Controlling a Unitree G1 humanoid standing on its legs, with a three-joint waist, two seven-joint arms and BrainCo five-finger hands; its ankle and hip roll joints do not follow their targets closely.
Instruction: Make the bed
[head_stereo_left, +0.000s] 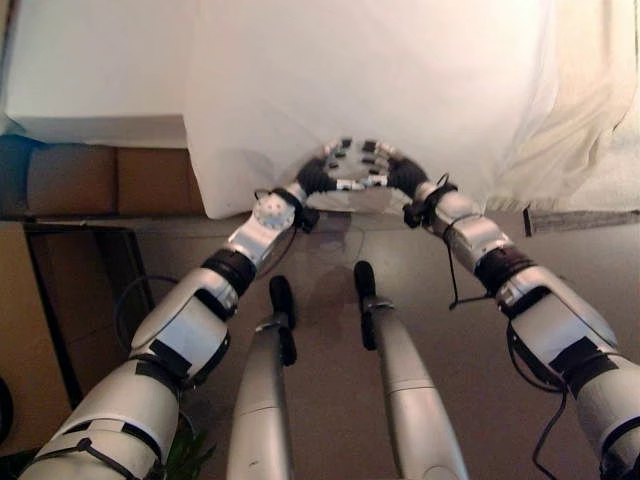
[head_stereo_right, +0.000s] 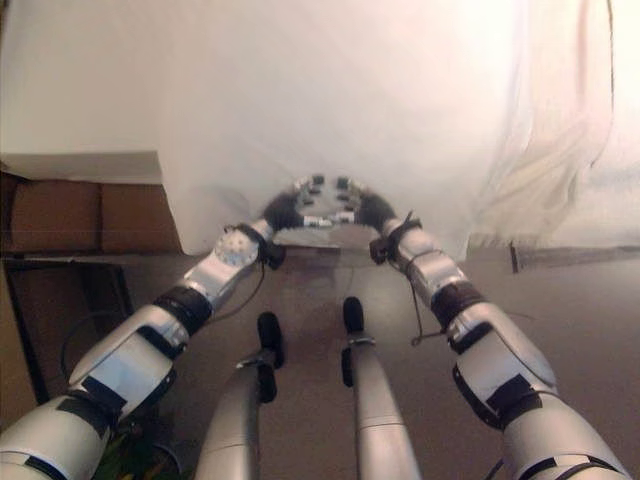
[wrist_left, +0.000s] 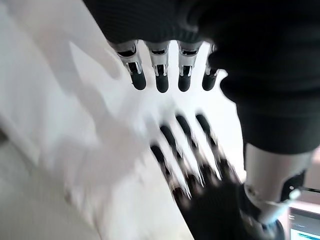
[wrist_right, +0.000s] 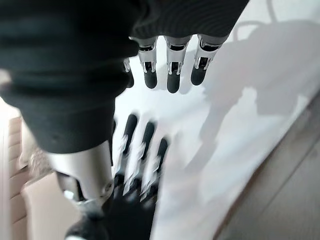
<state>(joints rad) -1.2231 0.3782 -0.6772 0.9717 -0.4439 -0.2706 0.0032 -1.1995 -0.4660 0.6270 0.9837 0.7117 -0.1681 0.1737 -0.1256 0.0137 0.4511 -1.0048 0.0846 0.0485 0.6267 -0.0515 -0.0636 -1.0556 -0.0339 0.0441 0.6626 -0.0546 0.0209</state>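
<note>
At bed's foot edge, left hand and right hand are moving side by side, fingers straight, on the hanging white sheet. Light, limp, slippery; pinch the hem.

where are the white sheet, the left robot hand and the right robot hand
white sheet (head_stereo_left: 330, 80), left eye view, on its flat middle
left robot hand (head_stereo_left: 322, 176), left eye view, on its dark cover
right robot hand (head_stereo_left: 398, 174), left eye view, on its dark cover

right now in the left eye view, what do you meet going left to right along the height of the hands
brown bed base → hanging edge of the white sheet → left hand → right hand → cream blanket draped at the right
</note>
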